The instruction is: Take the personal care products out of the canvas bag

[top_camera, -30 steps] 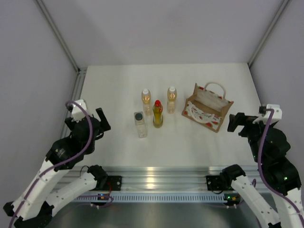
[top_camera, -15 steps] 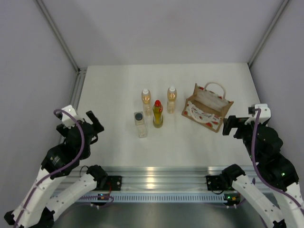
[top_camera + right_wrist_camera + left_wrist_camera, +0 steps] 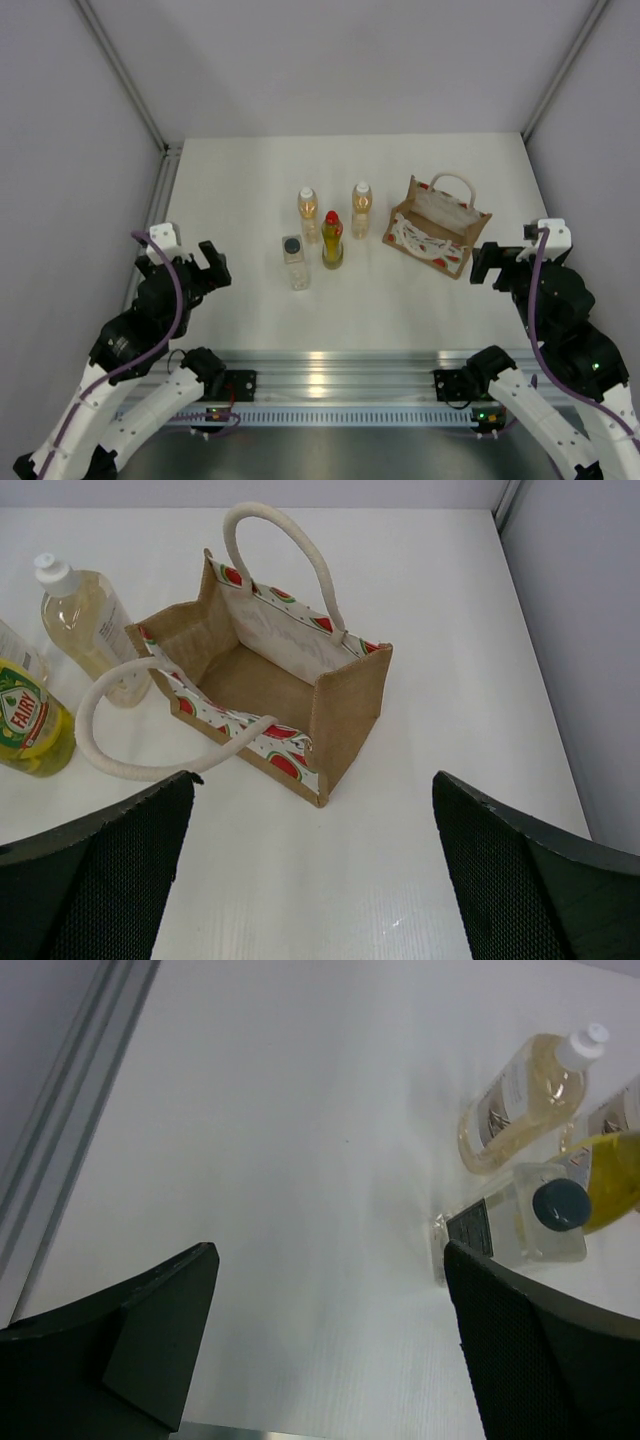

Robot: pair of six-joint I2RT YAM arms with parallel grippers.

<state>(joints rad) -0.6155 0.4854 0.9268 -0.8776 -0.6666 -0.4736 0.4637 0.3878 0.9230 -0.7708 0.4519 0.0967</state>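
The canvas bag (image 3: 438, 228) stands open at the right of the table; the right wrist view shows its inside (image 3: 262, 685) empty. Left of it stand the products: two amber bottles with white caps (image 3: 308, 214) (image 3: 361, 209), a yellow bottle with a red cap (image 3: 332, 240) and a clear squarish bottle with a dark cap (image 3: 294, 261). The clear bottle (image 3: 520, 1225) and an amber bottle (image 3: 520, 1100) also show in the left wrist view. My left gripper (image 3: 207, 268) is open and empty, left of the bottles. My right gripper (image 3: 487, 262) is open and empty, just right of the bag.
A metal rail (image 3: 166, 185) runs along the table's left edge, and an aluminium frame (image 3: 330, 365) along the near edge. Grey walls enclose the table on three sides.
My left arm drew back toward the near left corner, then came forward and right a little. My right gripper moved slightly left toward the bag, then held still. Bottles and bag unmoved.
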